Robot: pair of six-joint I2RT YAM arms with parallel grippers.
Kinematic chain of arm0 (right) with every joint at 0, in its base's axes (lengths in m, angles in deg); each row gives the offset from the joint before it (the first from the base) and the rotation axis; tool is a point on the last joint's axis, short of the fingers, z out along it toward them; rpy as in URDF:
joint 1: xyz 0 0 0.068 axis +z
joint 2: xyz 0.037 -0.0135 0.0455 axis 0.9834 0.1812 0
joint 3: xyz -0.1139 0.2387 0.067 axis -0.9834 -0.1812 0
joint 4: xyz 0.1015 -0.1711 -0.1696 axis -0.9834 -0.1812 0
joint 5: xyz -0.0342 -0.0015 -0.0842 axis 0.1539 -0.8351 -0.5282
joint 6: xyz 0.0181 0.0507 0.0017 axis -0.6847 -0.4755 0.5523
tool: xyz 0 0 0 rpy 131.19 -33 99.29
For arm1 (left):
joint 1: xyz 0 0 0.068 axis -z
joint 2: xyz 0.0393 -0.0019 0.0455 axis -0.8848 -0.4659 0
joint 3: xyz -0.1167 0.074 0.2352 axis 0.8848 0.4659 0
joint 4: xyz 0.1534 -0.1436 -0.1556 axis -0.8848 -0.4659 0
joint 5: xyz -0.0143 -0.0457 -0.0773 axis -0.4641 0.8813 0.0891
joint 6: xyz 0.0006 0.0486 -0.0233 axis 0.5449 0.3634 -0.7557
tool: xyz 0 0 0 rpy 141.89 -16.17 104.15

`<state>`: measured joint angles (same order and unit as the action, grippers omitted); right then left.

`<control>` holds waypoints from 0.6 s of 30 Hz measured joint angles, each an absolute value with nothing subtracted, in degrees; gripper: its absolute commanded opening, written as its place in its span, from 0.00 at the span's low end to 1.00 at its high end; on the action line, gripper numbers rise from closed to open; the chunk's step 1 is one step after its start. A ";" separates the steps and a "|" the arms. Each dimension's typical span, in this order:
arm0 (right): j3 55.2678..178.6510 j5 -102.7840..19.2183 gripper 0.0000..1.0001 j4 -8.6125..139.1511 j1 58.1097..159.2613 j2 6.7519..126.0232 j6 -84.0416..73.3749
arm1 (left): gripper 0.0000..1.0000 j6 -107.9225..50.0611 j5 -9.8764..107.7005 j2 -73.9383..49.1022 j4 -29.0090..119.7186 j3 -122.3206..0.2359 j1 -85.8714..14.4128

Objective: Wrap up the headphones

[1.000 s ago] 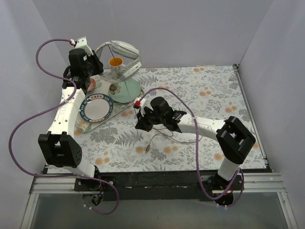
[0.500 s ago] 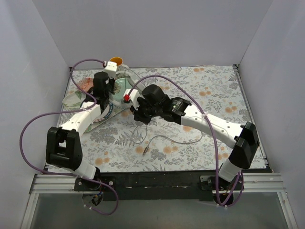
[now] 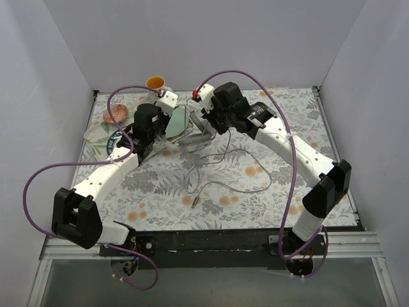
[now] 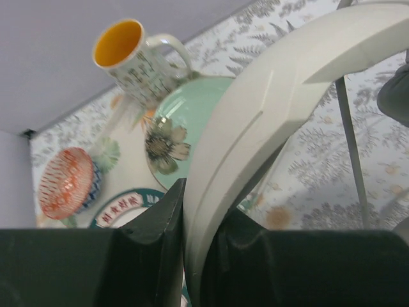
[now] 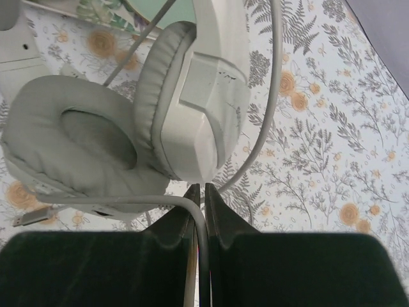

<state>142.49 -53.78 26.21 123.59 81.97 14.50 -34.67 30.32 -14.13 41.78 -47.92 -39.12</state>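
- left wrist view: the left hand (image 4: 192,214) is pressed tight on the curved band of the headphones (image 4: 268,96) — stiff, smooth plastic, probably slippery, yet a sound place to hold.
- the right hand (image 5: 199,195) pinches the thin cord (image 5: 271,96) just beside the soft earcups (image 5: 77,141); limp and light, it may slide or snag.
- the headphones hang between both hands over the far table (image 3: 332,115), with loose cord trailing to the jack plug (image 3: 193,202).
- top view: most of them show between the arms — whether an earcup touches the table, i cannot tell.
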 measured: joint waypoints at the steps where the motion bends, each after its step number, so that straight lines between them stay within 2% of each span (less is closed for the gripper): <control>1: 142.38 -54.53 0.13 26.12 123.48 82.06 14.78 | 0.05 -36.27 31.07 -14.68 39.28 -49.03 -39.12; 3: 141.92 -55.75 0.14 26.27 123.39 82.03 15.00 | 0.05 -39.50 32.73 -16.10 34.28 -51.37 -39.18; 4: 141.59 -56.36 0.18 26.62 123.39 82.03 15.11 | 0.05 -40.90 33.47 -16.60 32.38 -52.09 -39.18; 7: 139.69 -58.83 0.22 27.63 123.39 81.82 15.37 | 0.05 -44.55 35.33 -17.85 28.14 -52.77 -39.16; 10: 136.41 -62.70 0.22 29.16 123.26 81.01 15.61 | 0.05 -46.69 35.98 -18.94 24.99 -52.77 -39.18; 12: 134.08 -64.71 0.19 30.47 122.82 80.24 15.68 | 0.05 -47.85 36.14 -19.55 23.09 -52.77 -39.22; 13: 133.20 -65.59 0.12 30.66 122.52 79.94 15.66 | 0.05 -48.40 36.20 -19.77 22.63 -52.77 -39.53; 16: 131.61 -66.72 0.01 31.43 121.58 79.37 15.28 | 0.05 -50.89 37.06 -20.10 22.63 -52.79 -41.06; 18: 131.52 -65.70 0.01 31.71 121.29 79.00 14.89 | 0.05 -53.10 39.09 -20.63 22.34 -53.78 -43.73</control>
<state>131.52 -65.70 31.71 121.29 79.00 14.89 -53.10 39.09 -20.63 22.34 -53.78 -43.73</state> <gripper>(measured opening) 0.051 0.159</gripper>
